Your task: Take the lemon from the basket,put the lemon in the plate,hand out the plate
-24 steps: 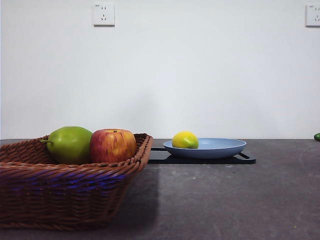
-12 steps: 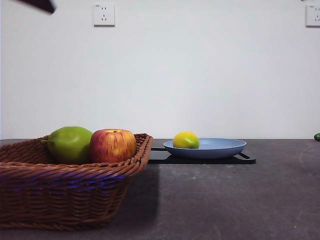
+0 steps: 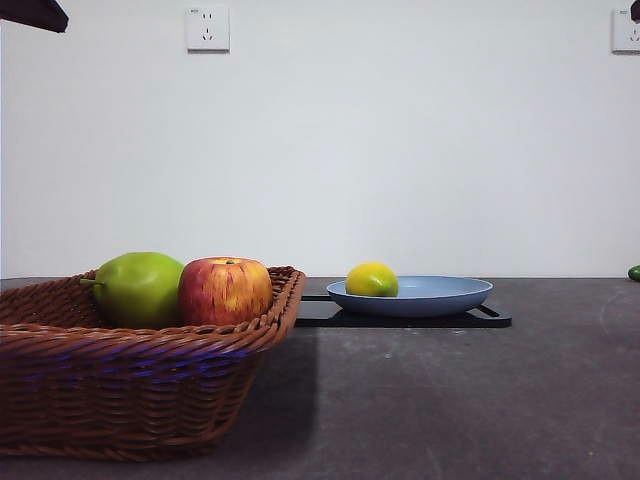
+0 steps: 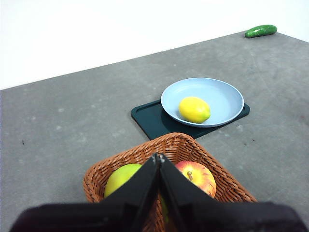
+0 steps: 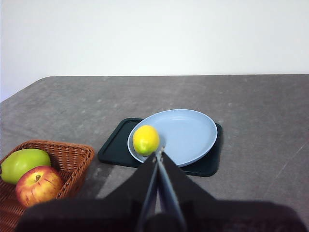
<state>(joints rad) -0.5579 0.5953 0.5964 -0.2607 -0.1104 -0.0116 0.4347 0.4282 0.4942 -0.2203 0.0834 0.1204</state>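
The yellow lemon point(image 3: 371, 279) lies in the grey-blue plate point(image 3: 440, 296), at its side nearer the basket; it also shows in the left wrist view point(image 4: 194, 109) and the right wrist view point(image 5: 146, 139). The plate point(image 4: 222, 96) point(image 5: 188, 133) rests on a black tray point(image 3: 400, 316). The wicker basket point(image 3: 120, 380) holds a green pear-like fruit point(image 3: 140, 288) and a red-yellow apple point(image 3: 226, 290). My left gripper point(image 4: 158, 157) is shut and empty, high above the basket point(image 4: 145, 157). My right gripper point(image 5: 158, 152) is shut and empty, high above the table.
A green cucumber point(image 4: 260, 31) lies at the table's far edge, its tip showing in the front view point(image 3: 634, 273). A dark arm tip point(image 3: 35, 13) shows at the top left corner. Wall sockets point(image 3: 207, 28) are on the white wall.
The lemon has settled slightly to the right in the plate. A dark arm tip came into the top left corner and has shifted further left.
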